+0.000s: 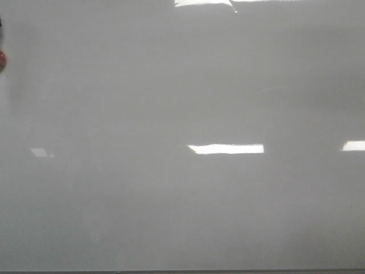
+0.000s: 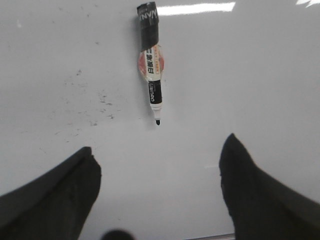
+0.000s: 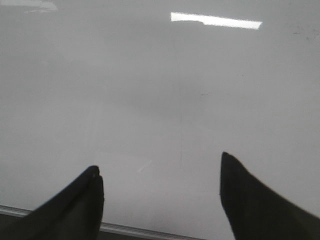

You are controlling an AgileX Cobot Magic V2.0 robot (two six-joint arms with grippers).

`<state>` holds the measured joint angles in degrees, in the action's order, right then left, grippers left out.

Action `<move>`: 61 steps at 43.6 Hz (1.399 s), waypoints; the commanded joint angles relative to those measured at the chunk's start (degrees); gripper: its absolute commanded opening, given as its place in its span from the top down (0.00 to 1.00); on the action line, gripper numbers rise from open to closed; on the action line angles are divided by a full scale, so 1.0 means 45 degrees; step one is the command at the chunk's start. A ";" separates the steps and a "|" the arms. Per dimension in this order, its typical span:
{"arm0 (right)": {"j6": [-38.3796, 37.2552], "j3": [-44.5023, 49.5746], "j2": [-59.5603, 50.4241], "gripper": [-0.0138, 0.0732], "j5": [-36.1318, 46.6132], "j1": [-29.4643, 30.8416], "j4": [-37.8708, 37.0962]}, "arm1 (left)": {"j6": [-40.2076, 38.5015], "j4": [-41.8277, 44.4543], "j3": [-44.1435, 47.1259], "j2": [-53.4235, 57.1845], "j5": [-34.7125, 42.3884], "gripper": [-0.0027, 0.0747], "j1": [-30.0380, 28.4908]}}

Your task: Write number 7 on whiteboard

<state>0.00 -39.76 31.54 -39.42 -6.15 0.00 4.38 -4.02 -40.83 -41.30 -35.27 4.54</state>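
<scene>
Whiteboard (image 1: 182,205) fills every view, glossy pale grey; no drawn digit can be made out on it. Marker (image 2: 151,60) rests on a round red piece on the board ahead of the left gripper (image 2: 160,165), apart from it, long axis toward the jaws, bare tip nearest. Left jaws wide apart, holding nothing. Right gripper (image 3: 160,172) likewise spread, empty, over bare board.
</scene>
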 commanded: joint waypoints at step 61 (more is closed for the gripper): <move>0.0142 -0.0394 0.0112 0.22 0.0860 -0.0041 -0.0100 | -0.0001 -0.1042 -0.2294 -0.8708 0.5861 0.75 0.0048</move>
<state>0.00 -39.76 31.54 -39.42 -6.15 0.00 4.38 -8.18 -49.22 -81.97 -12.24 4.54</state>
